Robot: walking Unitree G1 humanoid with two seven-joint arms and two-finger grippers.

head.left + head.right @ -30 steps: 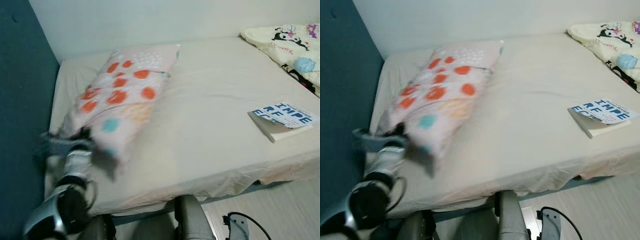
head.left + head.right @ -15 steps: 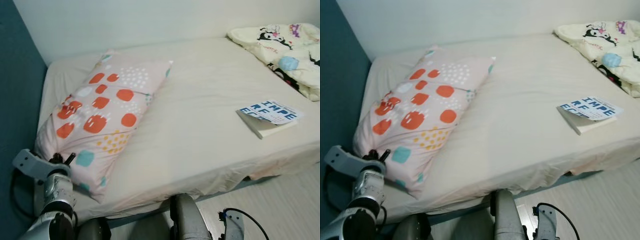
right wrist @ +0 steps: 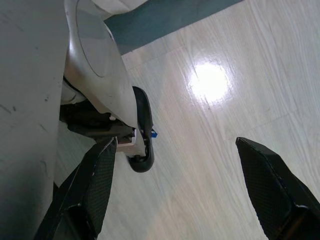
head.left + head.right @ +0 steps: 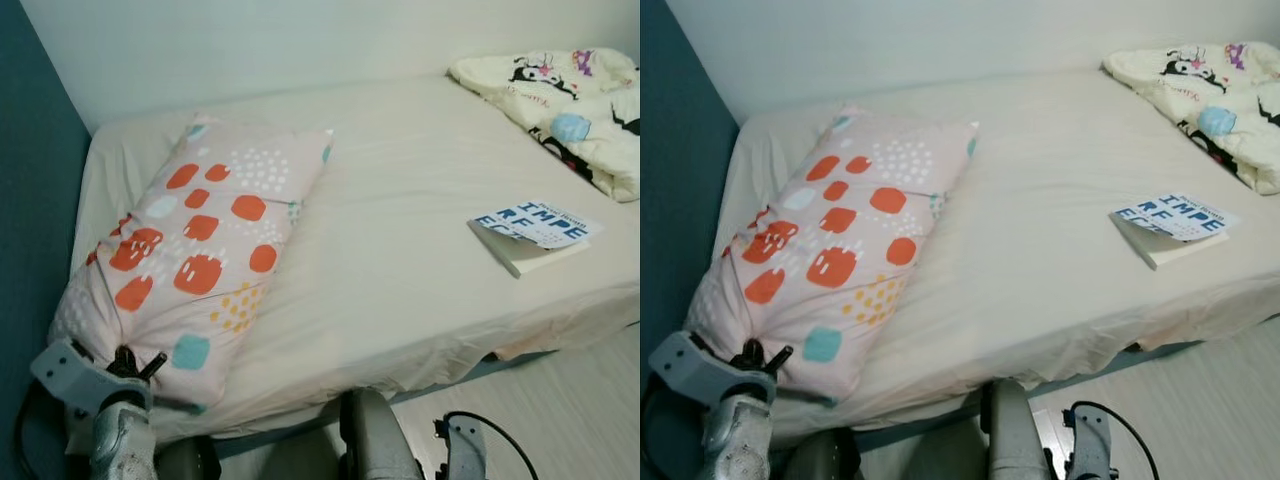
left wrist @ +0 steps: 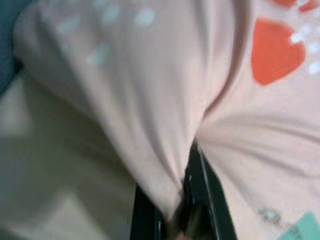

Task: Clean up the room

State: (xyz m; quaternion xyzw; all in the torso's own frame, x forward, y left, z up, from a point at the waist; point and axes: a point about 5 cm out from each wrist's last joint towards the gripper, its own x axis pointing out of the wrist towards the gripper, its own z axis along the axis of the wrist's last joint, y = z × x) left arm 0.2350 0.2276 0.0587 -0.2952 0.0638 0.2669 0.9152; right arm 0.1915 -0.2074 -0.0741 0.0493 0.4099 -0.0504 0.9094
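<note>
the pillow [image 4: 195,255] lies lengthwise along the left side of the bed [image 4: 420,200], running from the upper middle of the frame down to the lower left, its near corner right at the mattress edge — a sensible spot for it if the aim is to have it sit by the blue wall [image 4: 30,230] at the head end. the left gripper [image 4: 128,362] sits at the lower left of the head view, at that near corner, and in the wrist view its two black fingers [image 5: 202,192] are pressed together on a fold of the pink cover, the cloth bunched and drawn into a crease where they meet; so the pillow is held by a pinch of fabric at its edge, not by its bulk, which suits dragging or nudging it into line. the pillow thus reaches up and to the right from the gripper, touching it at the corner alone. the right gripper [image 3: 180,190] hangs low over the wooden floor [image 3: 225,90] with its fingers spread wide and nothing between them. well to the right on the sheet lies a book [image 4: 530,235], and a crumpled blanket [image 4: 570,105] sits in the upper right corner — both look like later jobs for tidying.
</note>
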